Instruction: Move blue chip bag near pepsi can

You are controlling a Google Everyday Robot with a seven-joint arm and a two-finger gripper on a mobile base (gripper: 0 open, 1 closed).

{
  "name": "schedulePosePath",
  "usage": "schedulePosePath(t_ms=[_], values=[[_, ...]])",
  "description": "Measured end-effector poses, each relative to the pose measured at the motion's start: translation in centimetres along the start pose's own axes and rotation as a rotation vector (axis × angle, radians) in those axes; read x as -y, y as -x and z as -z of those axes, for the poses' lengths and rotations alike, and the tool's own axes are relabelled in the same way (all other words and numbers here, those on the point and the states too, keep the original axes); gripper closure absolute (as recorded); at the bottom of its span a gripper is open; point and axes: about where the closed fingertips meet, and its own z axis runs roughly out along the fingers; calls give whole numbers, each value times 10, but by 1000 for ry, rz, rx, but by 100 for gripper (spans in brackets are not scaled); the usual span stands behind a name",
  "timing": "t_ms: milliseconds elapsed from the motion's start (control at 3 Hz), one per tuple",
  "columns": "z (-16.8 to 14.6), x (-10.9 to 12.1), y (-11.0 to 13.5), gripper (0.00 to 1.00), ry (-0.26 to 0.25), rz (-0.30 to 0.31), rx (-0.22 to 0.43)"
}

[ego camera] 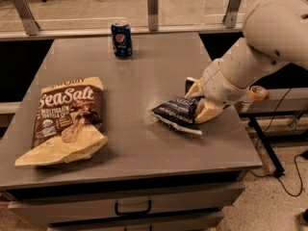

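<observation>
Counts: one pepsi can (121, 40), two bags, one gripper (199, 102), one arm (250, 61).

Blue chip bag (175, 112): lying flat, well apart from the pepsi can, toward the front and right of it. Dark navy, crinkly, white lettering, pale sealed edges.

Gripper: at the right end of the blue chip bag, front-right of the pepsi can. Cream fingers (208, 114) clamped on that end, one on each side. Arm white, smooth, rounded, reaching in from the right.

Brown bag (65, 119): larger, brown and cream, "Sea Salt" lettering, lying flat, front-left of the pepsi can, well apart from it. Bottom edge crumpled and flared.

Pepsi can: upright at the back edge of the table (144, 76), dark blue, round logo, silver top.

Table: flat grey matte top, rectangular, faint scuffs. Two drawers (132, 209) with dark handles under the front edge, on the side opposite the pepsi can.

Behind the pepsi can: glass panel held by three metal posts (153, 6), pale floor beyond. Far right of the pepsi can and lower: speckled floor (284, 211) with black cables (288, 177).
</observation>
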Motion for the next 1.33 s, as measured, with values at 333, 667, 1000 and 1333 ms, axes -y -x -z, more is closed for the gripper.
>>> schedulePosePath(t_ms=[333, 667, 1000, 1333], values=[[0, 0, 0, 100, 0, 0, 0], [31, 36, 7, 100, -88, 29, -10], [101, 97, 27, 100, -269, 108, -51], [123, 147, 34, 100, -329, 152, -21]])
